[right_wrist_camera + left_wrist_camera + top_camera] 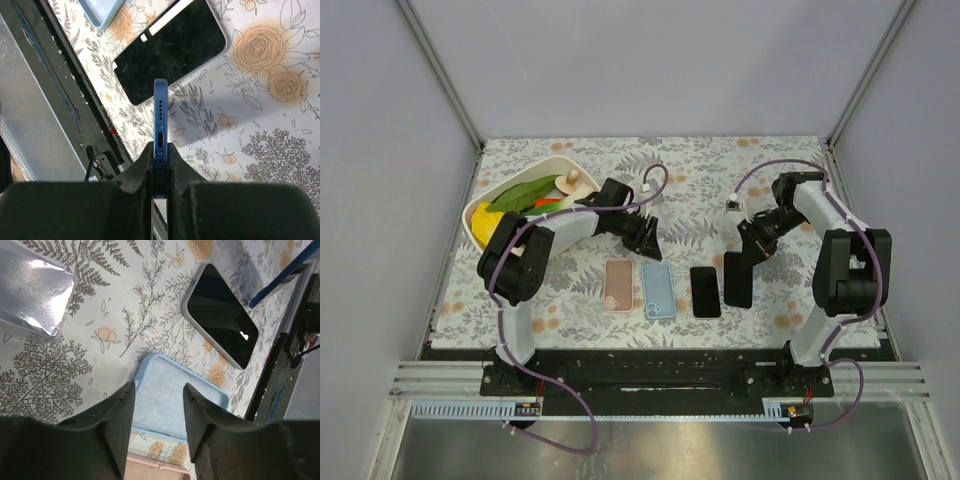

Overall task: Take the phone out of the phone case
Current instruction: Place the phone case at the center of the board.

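Phone [160, 112], blue-edged, is clenched across its thickness by the right claw [160, 152], with its port-and-speaker end turned towards the wrist camera. I cannot tell whether it touches the surface [260, 165]. A black phone [170, 50] lies flat just beyond that claw's fingertips.

The left claw [159, 396] is released, its fingers spread and grasping nothing. Between and just ahead of them lies the blue case [160, 374], lining up and empty. A pink case [155, 467] sits at the claw's near side.

The extraction itself looks done to me, and the step in hand is parking the freed phone. I judge the next move calls for the right claw to lower it, tip it flat onto bare surface beside the black phone rather than on top of it, and only then let go. Released on edge, it would likely topple.

No brand, label or writing can be read on either phone or case.
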You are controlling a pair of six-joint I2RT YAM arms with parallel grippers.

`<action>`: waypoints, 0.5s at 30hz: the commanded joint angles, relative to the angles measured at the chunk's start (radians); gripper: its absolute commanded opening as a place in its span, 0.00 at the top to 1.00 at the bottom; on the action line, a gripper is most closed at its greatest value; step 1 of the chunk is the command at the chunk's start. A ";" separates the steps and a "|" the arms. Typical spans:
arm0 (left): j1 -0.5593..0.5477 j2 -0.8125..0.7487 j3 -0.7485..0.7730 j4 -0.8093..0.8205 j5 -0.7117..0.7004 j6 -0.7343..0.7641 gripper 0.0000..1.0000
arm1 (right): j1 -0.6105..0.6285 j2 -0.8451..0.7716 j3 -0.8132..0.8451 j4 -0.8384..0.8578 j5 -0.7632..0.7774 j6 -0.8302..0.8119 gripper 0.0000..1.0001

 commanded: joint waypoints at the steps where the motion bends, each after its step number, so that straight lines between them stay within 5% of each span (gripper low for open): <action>1: -0.002 -0.012 0.045 -0.005 -0.040 0.038 0.50 | -0.004 0.028 0.048 -0.068 0.019 -0.025 1.00; 15: 0.000 -0.190 0.045 -0.055 -0.069 0.085 0.27 | -0.033 0.215 0.085 -0.070 0.061 0.004 1.00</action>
